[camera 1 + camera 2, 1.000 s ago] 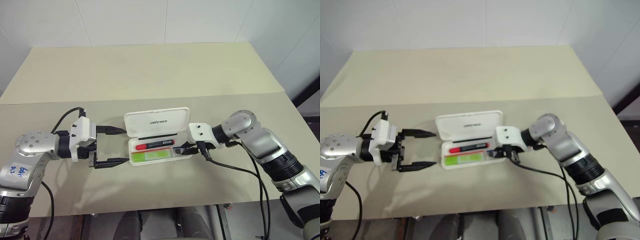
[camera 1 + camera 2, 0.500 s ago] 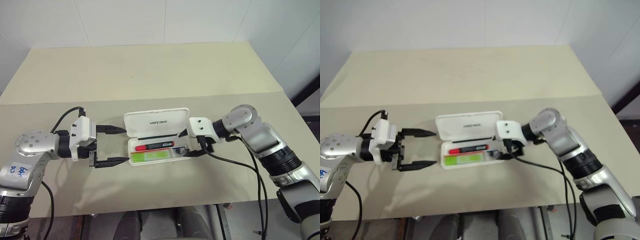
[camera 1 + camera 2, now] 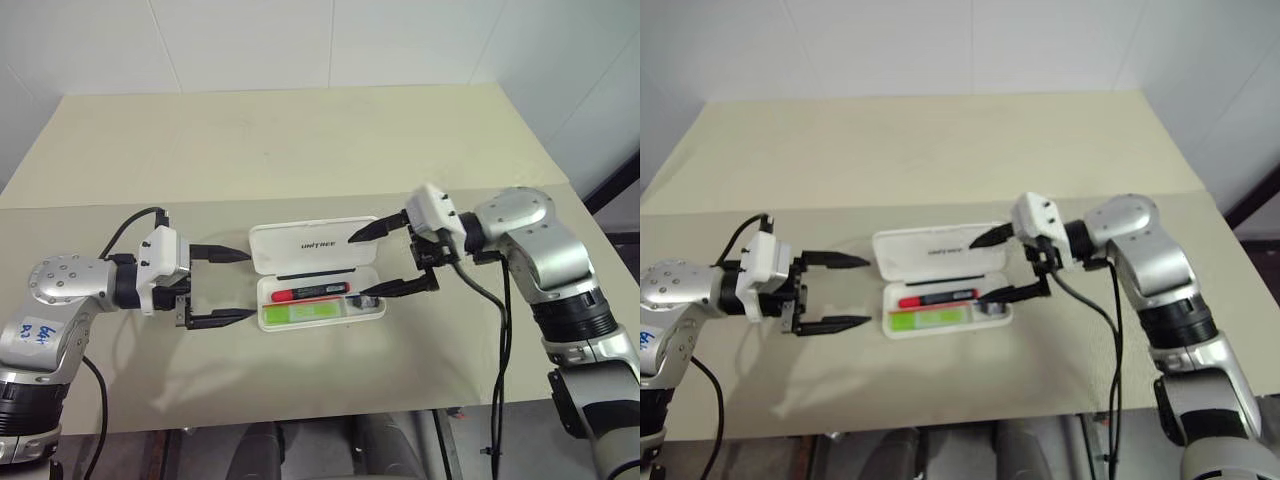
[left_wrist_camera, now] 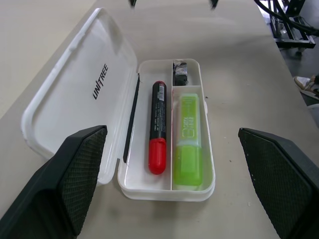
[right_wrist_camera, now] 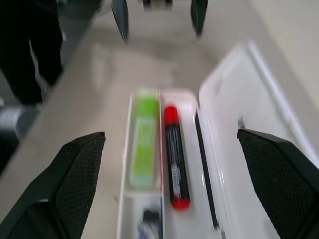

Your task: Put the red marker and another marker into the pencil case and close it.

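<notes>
The pencil case (image 3: 318,275) lay open on the table (image 3: 300,150), lid folded back flat. The lid's inner face bore the dark printed word "UNITREE", legible in the left wrist view and in the left eye view.

Contents of the tray:
- The red marker (image 4: 158,127) lay in the long compartment beside the hinge. Its black middle section carried small white print, too fine to read.
- The lime-green highlighter (image 4: 188,148) lay in the long compartment by the front wall, parallel to the red marker and separated from it by a thin partition. Its label carried small print, also unreadable.
- A small dark object (image 4: 180,72) occupied the short end compartment.

The left gripper (image 3: 222,284) stood level, just beside one short end of the case, jaws spread wide and holding nothing. The case lay directly ahead of its fingertips, not between them.

The right gripper (image 3: 372,262) was raised at the opposite short end, jaws spread wide and empty. One fingertip stood over the lid corner, the other over the tray's end. The two grippers faced each other with the case between them.

A label with blue handwriting (image 3: 36,338) on the left arm was not clearly legible.
</notes>
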{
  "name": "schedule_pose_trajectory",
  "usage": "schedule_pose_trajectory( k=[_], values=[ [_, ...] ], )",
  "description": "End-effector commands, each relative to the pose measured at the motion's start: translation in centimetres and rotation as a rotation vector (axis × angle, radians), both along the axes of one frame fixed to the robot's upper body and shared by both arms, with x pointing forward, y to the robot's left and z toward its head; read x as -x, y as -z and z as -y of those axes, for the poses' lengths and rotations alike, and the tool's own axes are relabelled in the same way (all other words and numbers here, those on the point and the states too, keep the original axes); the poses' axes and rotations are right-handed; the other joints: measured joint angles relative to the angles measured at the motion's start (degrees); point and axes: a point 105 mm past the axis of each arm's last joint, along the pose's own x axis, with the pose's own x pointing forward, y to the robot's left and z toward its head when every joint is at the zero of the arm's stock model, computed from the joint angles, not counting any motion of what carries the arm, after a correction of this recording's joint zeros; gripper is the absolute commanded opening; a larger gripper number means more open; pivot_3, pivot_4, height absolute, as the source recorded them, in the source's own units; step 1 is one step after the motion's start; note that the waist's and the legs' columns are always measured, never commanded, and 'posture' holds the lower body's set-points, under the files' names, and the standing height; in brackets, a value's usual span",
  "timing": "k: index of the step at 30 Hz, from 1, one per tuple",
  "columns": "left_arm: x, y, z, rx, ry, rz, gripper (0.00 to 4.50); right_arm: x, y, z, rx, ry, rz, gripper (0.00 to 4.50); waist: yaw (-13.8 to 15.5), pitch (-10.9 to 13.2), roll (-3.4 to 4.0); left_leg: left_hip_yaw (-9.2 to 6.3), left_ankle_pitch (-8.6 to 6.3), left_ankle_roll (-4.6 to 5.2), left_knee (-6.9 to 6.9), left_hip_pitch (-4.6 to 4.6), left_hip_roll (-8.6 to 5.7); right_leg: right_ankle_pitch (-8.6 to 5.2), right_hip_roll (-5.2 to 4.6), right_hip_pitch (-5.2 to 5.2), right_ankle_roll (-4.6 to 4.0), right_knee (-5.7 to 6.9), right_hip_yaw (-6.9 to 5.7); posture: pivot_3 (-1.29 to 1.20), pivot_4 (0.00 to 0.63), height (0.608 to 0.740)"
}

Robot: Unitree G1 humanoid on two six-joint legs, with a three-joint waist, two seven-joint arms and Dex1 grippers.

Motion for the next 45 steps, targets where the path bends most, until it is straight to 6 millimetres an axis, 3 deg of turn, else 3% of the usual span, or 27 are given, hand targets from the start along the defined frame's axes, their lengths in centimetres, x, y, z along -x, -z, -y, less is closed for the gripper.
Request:
schedule_pose_trajectory(
  k=[1, 6, 9, 19, 21, 31, 34, 39, 45],
  values=[
    [0.0, -1.7, -1.5, 0.028, -0.079, 0.076, 4.50, 0.1, -2.2, 1.9, -0.142, 0.064, 0.011, 4.49, 0.00, 0.00, 0.00, 0.00, 0.00, 0.00, 0.01, 0.00, 0.01, 0.00, 0.01, 0.00, 0.00, 0.00, 0.00, 0.00, 0.150, 0.740],
    [0.4, -2.4, -3.7, 0.045, -0.161, 0.088, 4.50, -0.7, -4.0, 4.9, -0.278, 0.169, -0.011, 4.49, 0.00, 0.00, 0.00, 0.01, 0.00, 0.00, 0.01, 0.03, 0.01, 0.00, 0.00, 0.00, -0.01, 0.04, 0.01, 0.00, 0.150, 0.740],
    [0.7, -2.6, -4.2, 0.067, -0.157, 0.072, 3.93, -1.2, -3.2, 6.2, -0.256, 0.192, -0.012, 4.50, -0.01, 0.00, 0.00, 0.01, 0.00, 0.00, 0.01, 0.06, 0.02, -0.02, 0.01, 0.04, -0.05, 0.02, 0.00, 0.00, 0.150, 0.740],
    [-0.3, -4.4, -5.2, 0.178, -0.179, 0.089, 0.54, 0.6, -1.3, 5.6, -0.156, 0.081, -0.014, 4.50, -0.04, 0.00, 0.01, 0.02, 0.00, 0.00, 0.01, 0.06, 0.02, -0.02, 0.02, 0.03, -0.04, 0.03, -0.01, 0.00, 0.150, 0.740],
    [-0.3, -4.4, -5.1, 0.182, -0.157, 0.066, 0.10, 0.7, -1.0, 5.6, -0.133, 0.077, 0.001, 4.50, -0.04, 0.01, 0.01, 0.03, 0.00, 0.00, 0.01, 0.06, 0.01, -0.02, 0.01, 0.03, -0.03, 0.03, 0.01, 0.00, 0.150, 0.740],
    [-3.7, -3.7, -5.5, 0.183, -0.240, 0.013, 0.10, 0.4, -0.4, 5.7, -0.125, 0.099, 0.021, 4.50, 0.02, 0.00, 0.01, 0.02, 0.01, -0.01, 0.02, 0.05, -0.01, 0.00, 0.01, 0.04, 0.01, 0.04, 0.00, 0.00, 0.150, 0.740],
    [-6.3, -1.2, -4.1, 0.080, -0.242, 0.024, 0.10, 0.2, -0.7, 5.3, -0.140, 0.104, 0.028, 4.50, 0.15, 0.00, 0.01, 0.03, 0.01, -0.01, 0.01, 0.06, -0.02, 0.01, 0.01, 0.03, 0.01, 0.04, 0.01, 0.00, 0.150, 0.740],
    [-8.8, 0.9, -2.1, 0.118, -0.258, -0.028, 0.10, 0.4, -1.7, 4.1, -0.188, 0.084, 0.035, 4.50, 0.75, 0.00, 0.00, 0.03, 0.02, -0.04, 0.09, 0.04, -0.05, 0.06, 0.00, 0.05, 0.10, 0.05, 0.03, 0.00, 0.150, 0.740],
    [-10.2, 0.9, -0.2, 0.181, -0.231, -0.017, 0.10, 0.6, -1.7, 3.7, -0.203, 0.092, 0.038, 4.50, 1.28, 0.00, 0.00, 0.02, 0.02, -0.04, 0.04, 0.01, -0.04, 0.06, 0.01, 0.01, 0.11, 0.04, 0.02, 0.00, 0.150, 0.740]
  ],
)
